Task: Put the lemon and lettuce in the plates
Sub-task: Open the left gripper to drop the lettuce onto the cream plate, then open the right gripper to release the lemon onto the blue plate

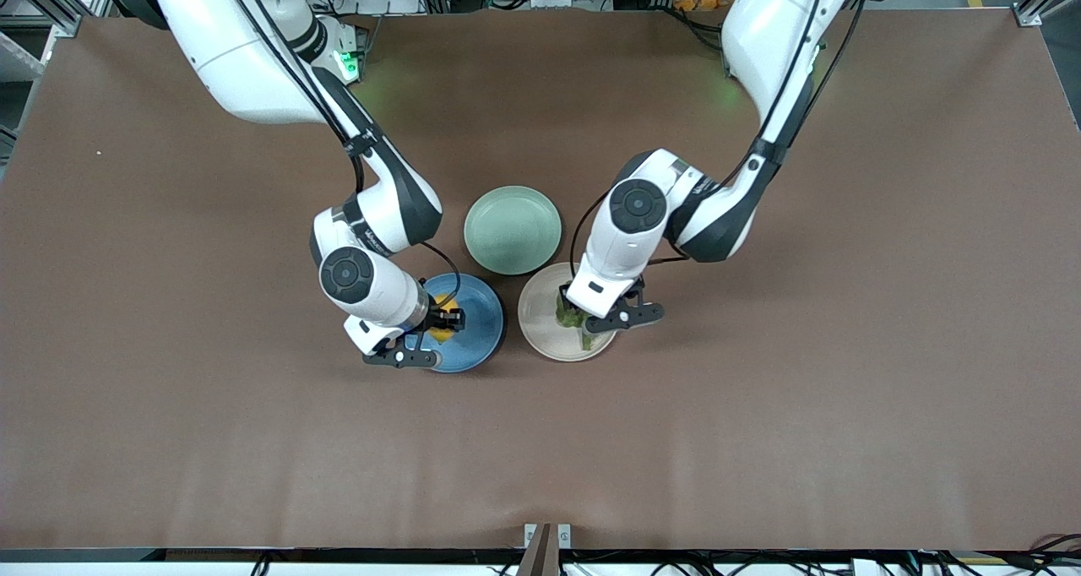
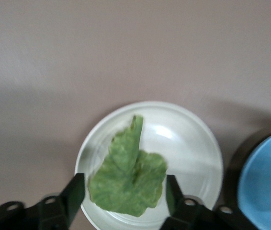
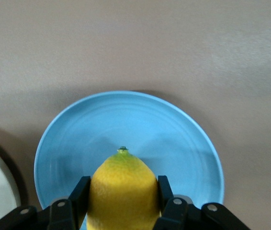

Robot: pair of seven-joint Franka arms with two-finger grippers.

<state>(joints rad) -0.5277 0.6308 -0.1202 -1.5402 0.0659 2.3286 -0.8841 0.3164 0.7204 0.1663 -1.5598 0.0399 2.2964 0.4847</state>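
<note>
Right gripper [image 3: 122,201]: we see its fingers pressed against both sides of the lemon [image 3: 122,191], pinching it over the blue plate [image 3: 78,139].
Left gripper [image 2: 126,194]: we see its fingers spread, one on each side of the lettuce [image 2: 128,179], not touching the leaf.
Lettuce: it lies flat in the beige plate [image 2: 193,143], stem end toward the plate's rim.
Plates: in the front view the blue plate [image 1: 481,323] sits toward the right arm's end, the beige plate [image 1: 536,318] just beside it toward the left arm's end; a pale green plate [image 1: 513,230] lies farther from the front camera, between them.
Surface: we see a plain brown table [image 1: 760,432] with faint creases.
Room: metal framing, cables and a power strip run along the robots' edge of the table.
Writing: small lettering marks each arm's wrist, too small for us to read.
View differences: the wrist views show the finger gaps and the lemon's green tip; the front view mostly hides the lemon [image 1: 444,321] and lettuce [image 1: 573,316] under the grippers.
</note>
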